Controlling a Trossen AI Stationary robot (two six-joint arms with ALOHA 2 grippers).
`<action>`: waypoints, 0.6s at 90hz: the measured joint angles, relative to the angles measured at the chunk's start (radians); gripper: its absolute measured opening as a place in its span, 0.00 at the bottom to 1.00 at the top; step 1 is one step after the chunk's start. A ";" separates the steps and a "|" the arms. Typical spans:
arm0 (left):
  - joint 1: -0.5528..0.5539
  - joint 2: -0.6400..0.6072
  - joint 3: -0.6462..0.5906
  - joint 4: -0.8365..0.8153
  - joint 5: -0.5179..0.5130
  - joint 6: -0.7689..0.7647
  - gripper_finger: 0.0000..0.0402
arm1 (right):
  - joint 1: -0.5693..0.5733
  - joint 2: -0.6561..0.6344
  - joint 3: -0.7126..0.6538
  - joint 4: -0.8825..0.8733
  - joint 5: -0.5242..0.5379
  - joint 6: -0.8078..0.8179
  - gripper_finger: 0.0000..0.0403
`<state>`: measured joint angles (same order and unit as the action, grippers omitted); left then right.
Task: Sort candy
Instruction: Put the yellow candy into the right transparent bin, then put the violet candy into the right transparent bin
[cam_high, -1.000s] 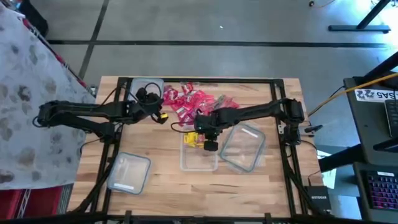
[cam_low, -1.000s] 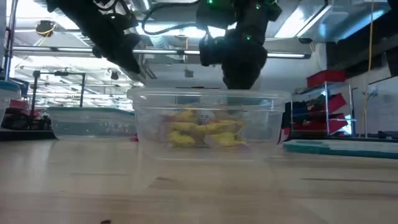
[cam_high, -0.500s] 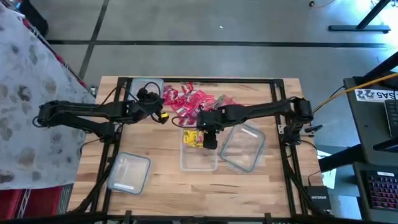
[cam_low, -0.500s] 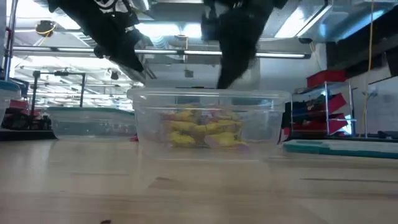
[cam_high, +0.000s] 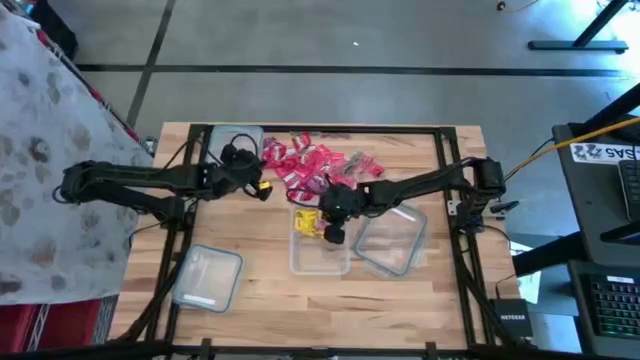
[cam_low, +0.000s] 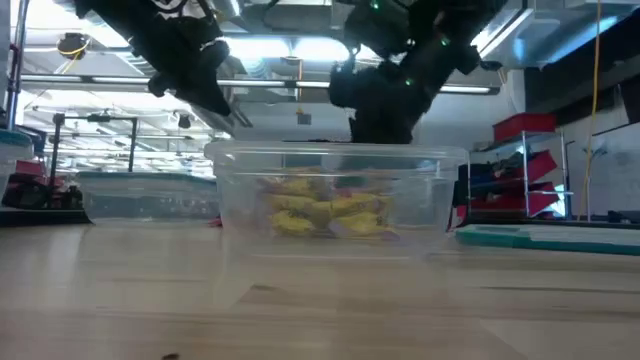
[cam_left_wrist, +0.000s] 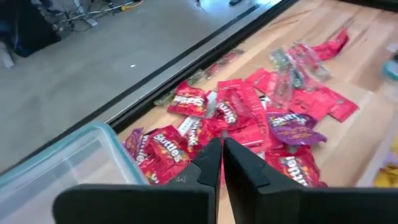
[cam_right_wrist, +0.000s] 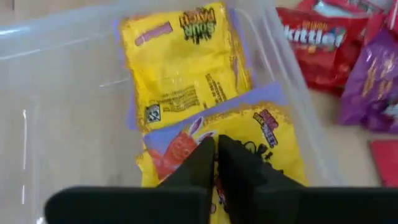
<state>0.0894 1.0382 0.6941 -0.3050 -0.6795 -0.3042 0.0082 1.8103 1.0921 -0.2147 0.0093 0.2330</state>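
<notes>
Candy (cam_high: 312, 163) lies heaped beside your left pincer (cam_left_wrist: 221, 163), clenched empty; your right pincer (cam_right_wrist: 216, 163), clenched too, hangs just above yellow packets (cam_right_wrist: 180, 53) in a clear tub (cam_high: 320, 252).

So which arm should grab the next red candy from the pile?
Left, probably. The left gripper hovers right at the red candy pile, jaws shut and empty. The right gripper is over the tub of yellow candy, farther from the pile.
</notes>
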 joint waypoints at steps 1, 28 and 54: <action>-0.002 0.000 0.000 0.000 0.000 0.000 0.00 | 0.000 0.000 -0.001 0.002 0.000 0.001 0.04; -0.042 0.000 0.000 0.000 0.000 -0.003 0.00 | -0.002 -0.006 0.024 0.028 -0.037 -0.025 0.05; -0.065 0.000 0.000 0.001 0.000 0.016 0.00 | -0.002 -0.063 0.067 0.031 -0.013 -0.058 0.05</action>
<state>0.0242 1.0382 0.6941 -0.3038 -0.6796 -0.2883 0.0067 1.7473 1.1591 -0.1835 -0.0039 0.1746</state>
